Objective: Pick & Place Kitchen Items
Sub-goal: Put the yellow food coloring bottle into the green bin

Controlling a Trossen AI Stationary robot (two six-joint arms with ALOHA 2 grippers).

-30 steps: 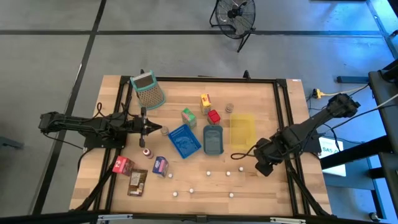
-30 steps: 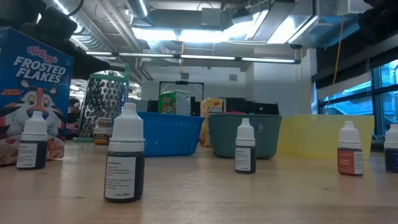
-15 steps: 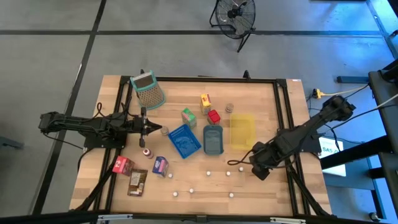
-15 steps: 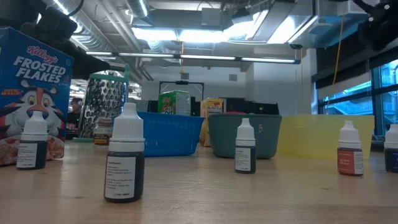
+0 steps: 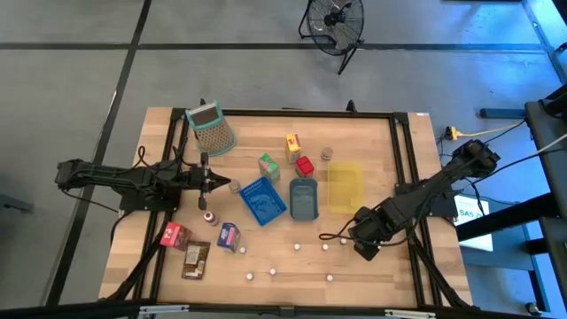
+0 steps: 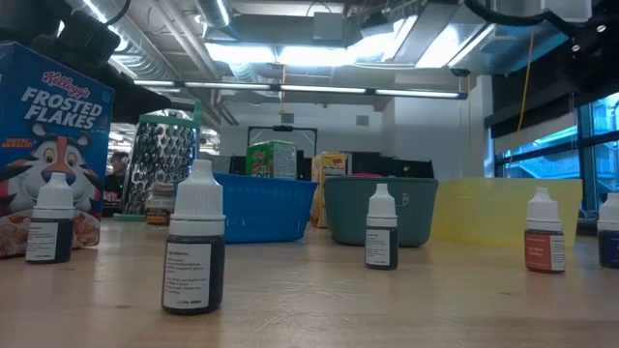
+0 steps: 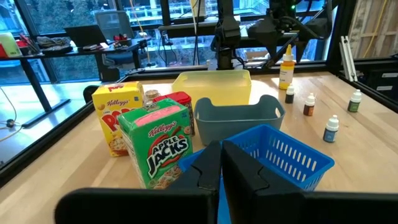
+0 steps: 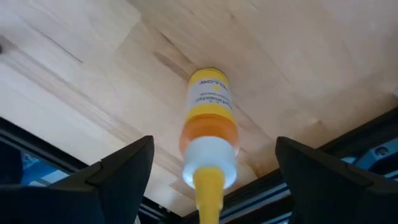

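A yellow bottle [image 8: 208, 134] with a white cap and yellow nozzle stands upright on the wood table near its right edge; it also shows in the left wrist view [image 7: 286, 66]. My right gripper [image 8: 211, 183] [image 5: 359, 241] hangs open above it, pointing down, one finger on either side and clear of it. Small dropper bottles [image 5: 298, 247] [image 6: 381, 228] stand scattered along the near part of the table. My left gripper [image 5: 221, 183] [image 7: 221, 168] waits shut at the left, pointing level at the cereal boxes [image 7: 158, 143].
Blue [image 5: 263, 200], teal [image 5: 304, 198] and yellow [image 5: 345, 186] trays sit mid-table. A grater [image 5: 211, 128] stands at the far left. Boxes and packets [image 5: 196, 259] lie at the near left. The black table frame [image 5: 409, 177] runs along the right edge, close to my right arm.
My right gripper has come down and moved toward the table's left, staying open, and now stands over the yellow bottle.
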